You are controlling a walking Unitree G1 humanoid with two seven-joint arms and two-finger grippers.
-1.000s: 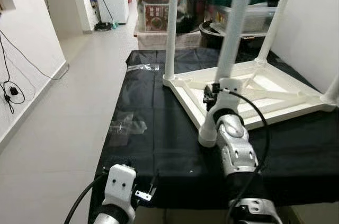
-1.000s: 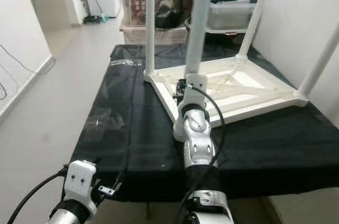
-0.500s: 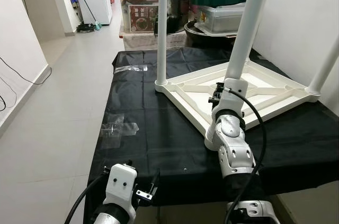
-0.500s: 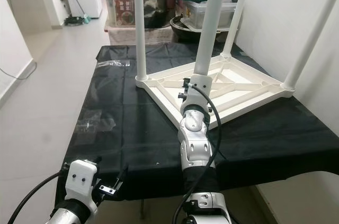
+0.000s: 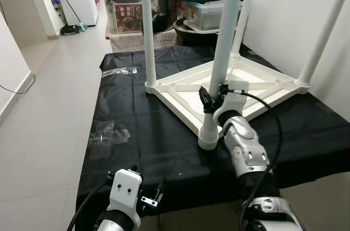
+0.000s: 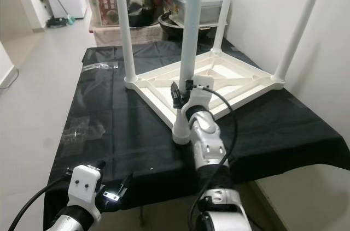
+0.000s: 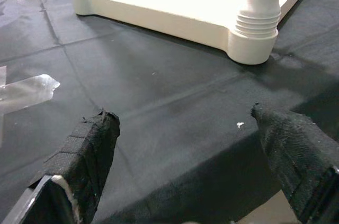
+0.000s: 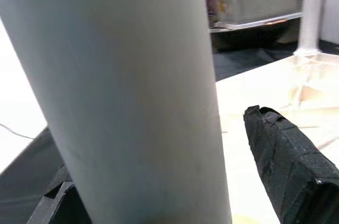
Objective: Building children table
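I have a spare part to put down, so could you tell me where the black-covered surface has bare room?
Bare black cloth lies between the upturned white table and the near edge, right of the clear plastic wrapper. The right gripper crowds the nearest leg; the back, by the storage bins, is crowded.

Ahead of us the black-covered table [image 5: 136,132] is open along its left half, broken only by flat clear plastic wrappers [image 5: 106,132] and [image 5: 117,71] lying on the cloth. The upturned white children's table [image 5: 240,86] takes the right half, its four legs standing as posts; our right gripper [image 5: 210,97] sits against the nearest leg [image 5: 221,56], fingers straddling it. A white wall [image 5: 295,18] closes the right side, stacked bins and pots [image 5: 180,7] close the far end, and our left gripper [image 7: 185,155] hangs spread wide at the near edge, over bare cloth.
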